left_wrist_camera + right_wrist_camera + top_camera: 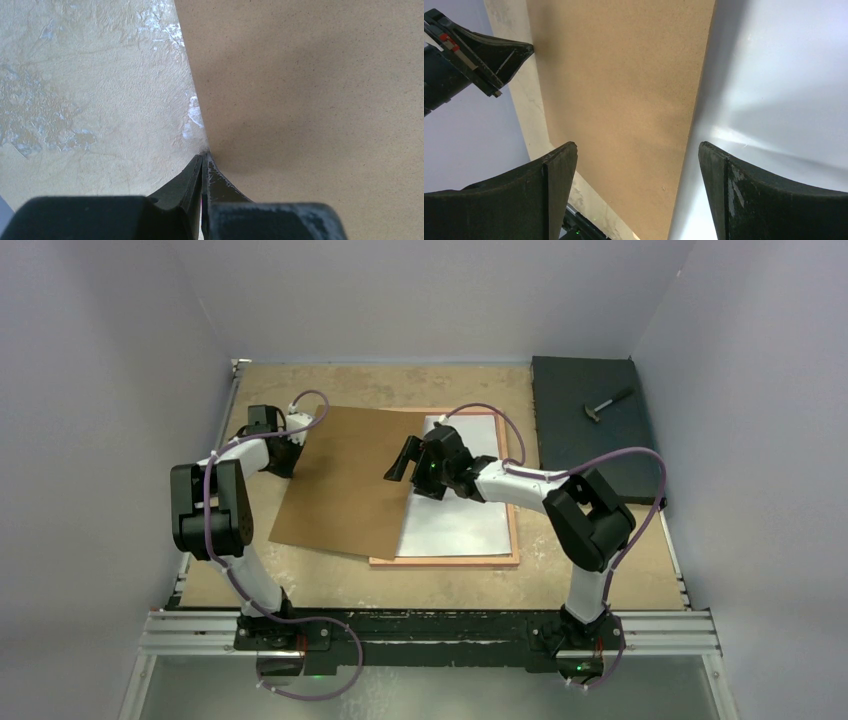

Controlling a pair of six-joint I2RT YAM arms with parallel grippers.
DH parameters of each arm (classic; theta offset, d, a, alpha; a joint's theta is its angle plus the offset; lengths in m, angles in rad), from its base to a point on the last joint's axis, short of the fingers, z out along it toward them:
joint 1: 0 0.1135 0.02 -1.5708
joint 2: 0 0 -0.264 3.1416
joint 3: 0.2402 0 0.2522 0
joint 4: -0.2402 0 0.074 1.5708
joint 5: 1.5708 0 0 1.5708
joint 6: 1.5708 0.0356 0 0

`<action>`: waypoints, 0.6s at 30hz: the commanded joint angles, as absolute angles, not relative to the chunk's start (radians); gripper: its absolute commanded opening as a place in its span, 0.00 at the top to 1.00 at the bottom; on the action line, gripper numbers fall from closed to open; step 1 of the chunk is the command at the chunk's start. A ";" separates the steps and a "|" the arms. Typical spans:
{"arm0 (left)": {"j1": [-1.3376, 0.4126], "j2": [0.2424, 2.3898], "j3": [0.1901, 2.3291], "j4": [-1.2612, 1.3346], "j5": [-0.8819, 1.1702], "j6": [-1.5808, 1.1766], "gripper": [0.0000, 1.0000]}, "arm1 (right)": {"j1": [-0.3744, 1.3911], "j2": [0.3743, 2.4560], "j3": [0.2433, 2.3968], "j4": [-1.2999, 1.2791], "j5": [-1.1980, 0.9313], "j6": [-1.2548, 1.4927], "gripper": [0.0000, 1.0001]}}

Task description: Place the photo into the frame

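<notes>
Frame (445, 561) lies flat on the bench (300, 575), orange rim up, with the photo (460, 525) inside it showing only a white face. A brown backing board (350, 480) overlaps its left part. The left hand (203, 156) pinches the board's left edge, and the right hand (636, 150) hangs spread wide above its right edge. Farther back, a hammer (607, 404) rests on a dark mat (570, 450).

Light falls soft and even from above, a dim shadow pools on the brown backing board (310, 100) beside the left hand (204, 159), and white glare streaks the glossy pale sheet (774, 100) right of that board.
</notes>
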State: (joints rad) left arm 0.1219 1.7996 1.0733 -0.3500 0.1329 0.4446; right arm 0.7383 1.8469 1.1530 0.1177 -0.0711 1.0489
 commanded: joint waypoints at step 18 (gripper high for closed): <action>0.108 1.873 1.033 -0.529 0.203 0.409 1.00 | 0.732 1.900 1.183 0.244 -0.191 1.034 0.29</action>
